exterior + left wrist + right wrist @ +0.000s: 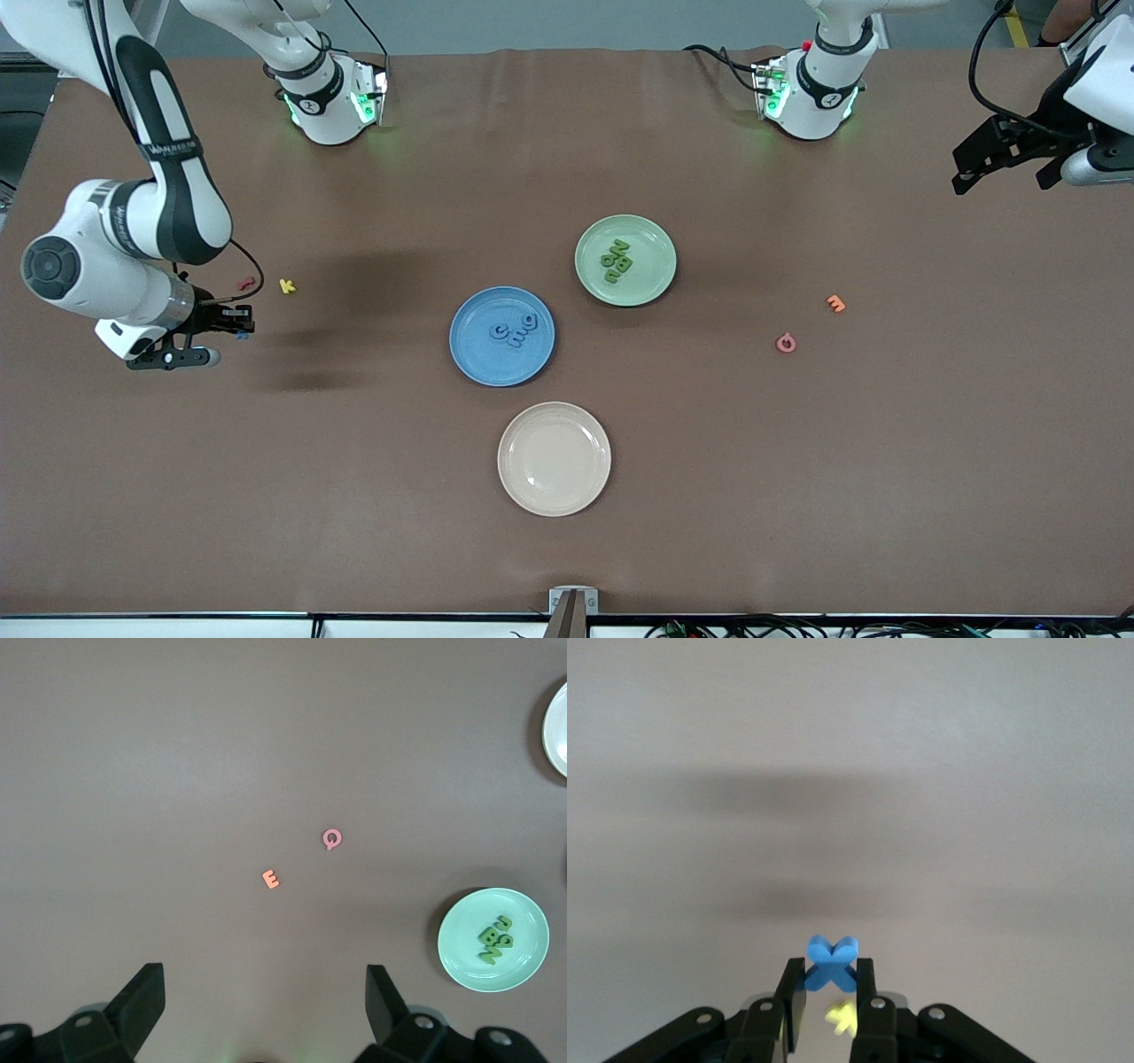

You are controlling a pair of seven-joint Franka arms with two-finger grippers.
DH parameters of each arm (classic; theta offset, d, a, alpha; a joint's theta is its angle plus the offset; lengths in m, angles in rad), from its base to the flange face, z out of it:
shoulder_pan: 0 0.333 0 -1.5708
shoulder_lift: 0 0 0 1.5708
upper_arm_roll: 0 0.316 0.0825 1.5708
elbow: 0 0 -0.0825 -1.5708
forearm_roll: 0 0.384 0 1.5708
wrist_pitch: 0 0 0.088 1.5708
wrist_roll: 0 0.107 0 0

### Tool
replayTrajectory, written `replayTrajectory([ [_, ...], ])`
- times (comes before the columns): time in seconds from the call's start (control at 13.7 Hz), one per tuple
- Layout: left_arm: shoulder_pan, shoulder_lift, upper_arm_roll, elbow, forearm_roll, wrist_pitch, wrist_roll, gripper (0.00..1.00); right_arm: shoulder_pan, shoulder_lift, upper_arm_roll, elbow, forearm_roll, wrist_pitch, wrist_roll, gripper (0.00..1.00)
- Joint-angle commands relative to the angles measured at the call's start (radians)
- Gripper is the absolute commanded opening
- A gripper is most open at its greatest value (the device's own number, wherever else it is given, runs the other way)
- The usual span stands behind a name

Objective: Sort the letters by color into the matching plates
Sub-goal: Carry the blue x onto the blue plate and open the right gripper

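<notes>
The blue plate (501, 336) at mid-table holds three blue letters (515, 331). The pale green plate (625, 260), farther from the front camera, holds several green letters (617, 260); both show in the left wrist view, the plate (493, 940) and the letters (495, 939). My right gripper (237, 324) is up over the right arm's end of the table, shut on a blue X letter (832, 963). My left gripper (1005, 158) is open and empty, raised at the left arm's end; its fingertips (146, 992) stand wide apart.
A cream plate (555, 458) lies nearest the front camera. A red letter (246, 284) and a yellow K (286, 285) lie near my right gripper; the K also shows under it (842, 1019). An orange E (835, 303) and a pink Q (785, 343) lie toward the left arm's end.
</notes>
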Motion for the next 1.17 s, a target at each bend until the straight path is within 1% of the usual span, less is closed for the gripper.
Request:
replayTrajectory([
  [0.0, 0.002, -0.014, -0.001, 0.005, 0.013, -0.018, 0.019, 1.0, 0.105, 0.006, 0.0, 0.096, -0.008, -0.101, 0.14, 0.15],
  [0.22, 0.003, -0.014, 0.002, 0.005, 0.013, -0.018, 0.018, 1.0, 0.277, 0.012, 0.0, 0.125, 0.001, -0.1, 0.351, 0.15],
  [0.37, 0.003, -0.014, 0.007, 0.005, 0.013, -0.018, 0.018, 1.0, 0.368, 0.018, 0.0, 0.137, 0.012, -0.089, 0.424, 0.15],
  [0.51, 0.003, -0.014, 0.008, 0.005, 0.013, -0.018, 0.018, 1.0, 0.434, 0.026, 0.0, 0.142, 0.108, -0.054, 0.444, 0.15],
  [0.58, 0.003, -0.014, 0.007, 0.005, 0.013, -0.018, 0.018, 1.0, 0.462, 0.044, 0.0, 0.136, 0.124, -0.031, 0.446, 0.15],
  [0.88, 0.003, -0.014, 0.005, 0.005, 0.013, -0.021, 0.018, 1.0, 0.546, 0.117, -0.002, 0.131, 0.127, 0.037, 0.446, 0.15],
  [1.1, 0.003, -0.014, 0.008, 0.005, 0.013, -0.019, 0.019, 1.0, 0.571, 0.164, -0.002, 0.131, 0.125, 0.07, 0.446, 0.15],
])
